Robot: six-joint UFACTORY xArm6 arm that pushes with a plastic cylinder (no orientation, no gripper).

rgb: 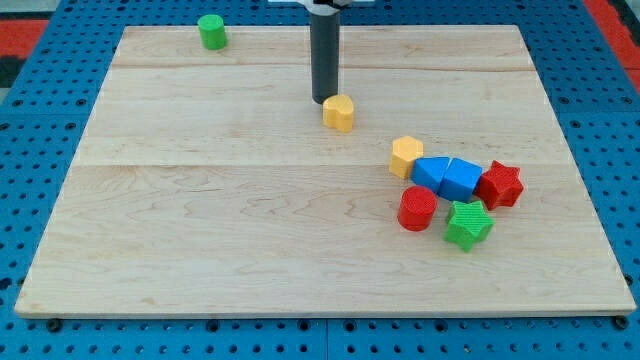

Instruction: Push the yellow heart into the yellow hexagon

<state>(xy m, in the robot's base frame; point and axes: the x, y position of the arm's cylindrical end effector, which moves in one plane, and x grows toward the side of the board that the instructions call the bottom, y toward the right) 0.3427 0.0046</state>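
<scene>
The yellow heart point(339, 113) lies on the wooden board a little above the middle. The yellow hexagon point(406, 156) lies down and to the right of it, with a clear gap between them. My tip point(323, 101) stands just to the upper left of the heart, touching it or nearly so. The rod rises straight up to the view's top edge.
A cluster sits by the hexagon: a blue triangle point(447, 177) touching it on its right, a blue cube beyond that, a red star point(501, 184), a red cylinder point(417, 209) and a green star point(467, 223). A green cylinder point(211, 32) stands at the board's top left. The wooden board point(200, 220) lies on a blue pegboard.
</scene>
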